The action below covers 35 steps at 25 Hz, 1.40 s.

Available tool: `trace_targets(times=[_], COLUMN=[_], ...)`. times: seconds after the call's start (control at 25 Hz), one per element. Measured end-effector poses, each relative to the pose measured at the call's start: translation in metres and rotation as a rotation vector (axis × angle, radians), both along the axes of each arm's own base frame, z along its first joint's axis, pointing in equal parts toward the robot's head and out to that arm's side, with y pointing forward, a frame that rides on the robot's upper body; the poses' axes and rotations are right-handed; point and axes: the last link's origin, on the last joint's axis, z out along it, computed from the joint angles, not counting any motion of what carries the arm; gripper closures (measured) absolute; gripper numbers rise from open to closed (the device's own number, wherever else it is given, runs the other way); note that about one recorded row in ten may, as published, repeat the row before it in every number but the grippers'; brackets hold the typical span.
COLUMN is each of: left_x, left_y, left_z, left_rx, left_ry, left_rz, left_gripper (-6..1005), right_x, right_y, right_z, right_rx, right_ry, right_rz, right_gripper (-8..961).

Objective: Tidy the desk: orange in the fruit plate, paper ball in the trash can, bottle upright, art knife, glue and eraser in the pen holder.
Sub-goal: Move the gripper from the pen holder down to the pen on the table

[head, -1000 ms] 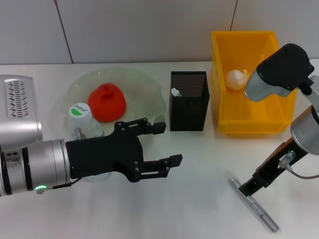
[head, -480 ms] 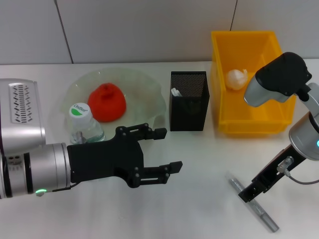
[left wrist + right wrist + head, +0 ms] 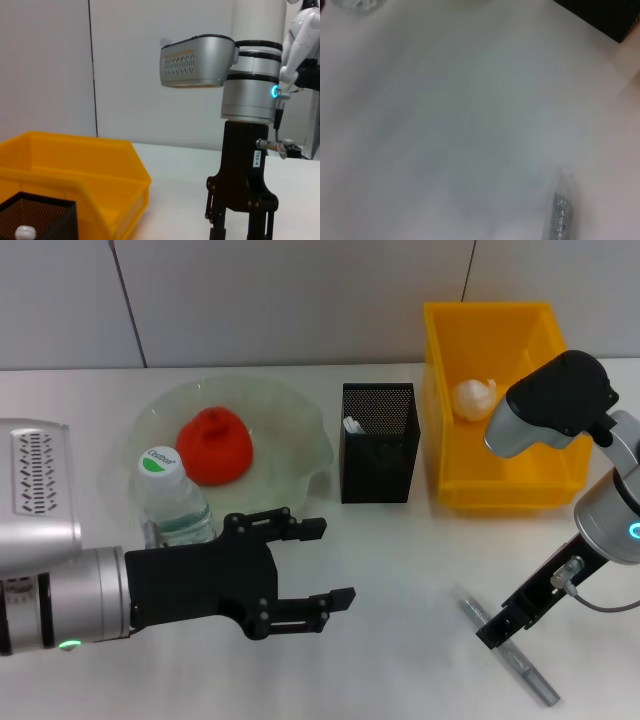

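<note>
Knife work is falling to the right tool [image 3: 499, 625], hovering over the art knife [image 3: 512, 653] lying flat on the desk [image 3: 400, 660]; its jaws are open. Thin, stiff and slippery, it probably wants pinching mid-handle. Left tool [image 3: 310, 565] is hanging open beside the upright bottle [image 3: 170, 498].

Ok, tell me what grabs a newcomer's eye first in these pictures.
The big black left pincer hangs open at the front beside the upright bottle. Behind it a red-orange fruit sits in the glass plate. At right, the yellow bin holds a paper ball.
</note>
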Motion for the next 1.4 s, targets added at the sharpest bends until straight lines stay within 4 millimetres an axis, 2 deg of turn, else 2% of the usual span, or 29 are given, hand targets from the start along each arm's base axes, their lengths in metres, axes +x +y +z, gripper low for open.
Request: trace_targets(times=[0.56, 1.0, 1.08, 1.4], left_x=[-0.008, -0.005, -0.005, -0.005], left_y=[-0.005, -0.006, -0.006, -0.007], left_z=[-0.001, -0.001, -0.001, -0.002], left_rx=[-0.014, -0.016, -0.017, -0.022], left_ry=[0.057, 0.057, 0.058, 0.059], left_rz=[-0.015, -0.030, -0.030, -0.033], left_gripper=[213, 212, 212, 212], right_x=[0.003, 0.000, 0.001, 0.003], right_y=[0.005, 0.005, 0.005, 0.003], right_z=[-0.006, -0.013, -0.013, -0.019], right_rx=[0.002, -0.014, -0.016, -0.028], right_ry=[-0.008, -0.023, -0.025, -0.046], right_rz=[-0.015, 0.001, -0.001, 0.009], right_gripper=[261, 313, 423, 416])
